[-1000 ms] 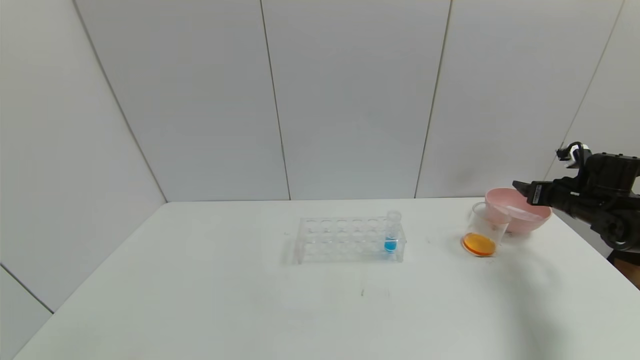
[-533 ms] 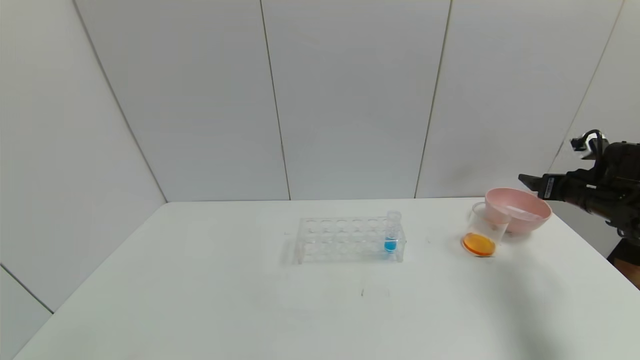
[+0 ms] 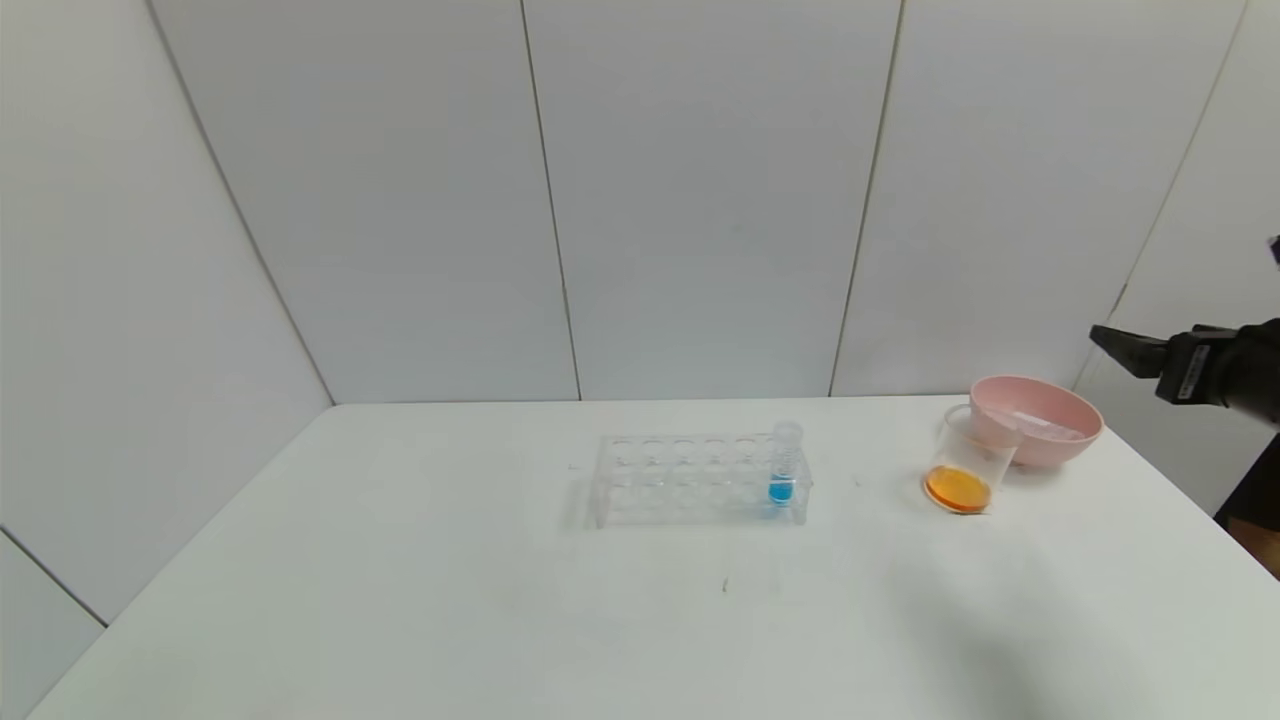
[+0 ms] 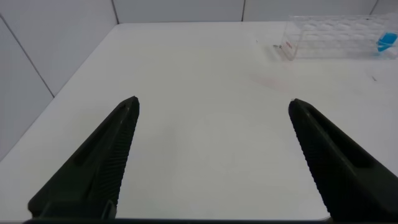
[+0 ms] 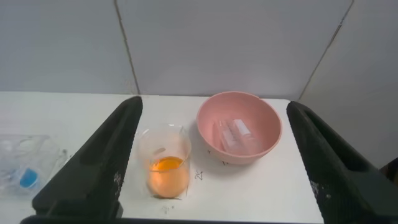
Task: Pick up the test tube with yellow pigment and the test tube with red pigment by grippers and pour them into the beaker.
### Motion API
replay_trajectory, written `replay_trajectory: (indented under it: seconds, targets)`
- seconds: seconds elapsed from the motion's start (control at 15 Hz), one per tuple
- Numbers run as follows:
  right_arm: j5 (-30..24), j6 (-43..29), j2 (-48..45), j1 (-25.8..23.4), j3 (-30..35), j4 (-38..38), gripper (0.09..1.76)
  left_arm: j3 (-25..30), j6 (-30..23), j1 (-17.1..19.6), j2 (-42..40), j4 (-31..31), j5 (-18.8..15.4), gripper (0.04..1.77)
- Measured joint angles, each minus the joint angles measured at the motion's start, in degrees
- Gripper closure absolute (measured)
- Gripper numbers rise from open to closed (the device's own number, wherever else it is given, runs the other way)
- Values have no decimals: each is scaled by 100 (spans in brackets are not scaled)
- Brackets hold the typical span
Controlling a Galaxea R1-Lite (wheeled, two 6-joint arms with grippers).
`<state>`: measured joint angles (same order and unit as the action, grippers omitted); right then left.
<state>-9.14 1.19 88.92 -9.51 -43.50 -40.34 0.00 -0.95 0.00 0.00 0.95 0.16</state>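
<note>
The beaker [image 3: 965, 470] stands on the white table and holds orange liquid; the right wrist view shows it as well, beaker [image 5: 165, 165]. Behind it, two clear test tubes [image 5: 236, 134] lie in a pink bowl [image 3: 1075, 440]. No colour shows in them, so I cannot tell the yellow one from the red one. My right gripper [image 3: 1130, 350] hovers open and empty, above and to the right of the bowl. In its wrist view the right gripper [image 5: 214, 102] frames beaker and bowl. My left gripper [image 4: 213, 101] is open and empty over the table's left part.
A clear tube rack [image 3: 690, 480] sits mid-table with a blue-liquid tube [image 3: 783, 470] in its right end. The pink bowl [image 5: 242, 155] is near the table's back right corner. Grey wall panels close the back and sides.
The right gripper has drawn back to the right and upward, away from the bowl, with its jaws spreading wider. Beaker, bowl and rack have not moved.
</note>
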Motion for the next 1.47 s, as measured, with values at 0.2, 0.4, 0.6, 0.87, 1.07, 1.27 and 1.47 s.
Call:
replay_trajectory:
  seconds: [0.2,0.4,0.6,0.87,1.07,1.27,1.47]
  targets:
    - [-265,9,-1387,23,701,345,17,0,0,0,0,2,0,9]
    - [-451,-20,-2949,41,1023,1568,16,0,2,0,0,2,0,9]
    - [-667,-41,-4565,168,1092,2792,16,0,0,0,0,2,0,9]
    - [-950,72,-6349,417,1095,4200,15,0,0,0,0,2,0,9]
    - [-1037,329,-7462,761,1145,4841,15,0,0,0,0,2,0,9]
    - [-561,449,-8275,889,1332,4885,15,0,0,0,0,2,0,9]
    - [435,428,-8716,929,1721,4435,15,0,2,0,0,2,0,9]
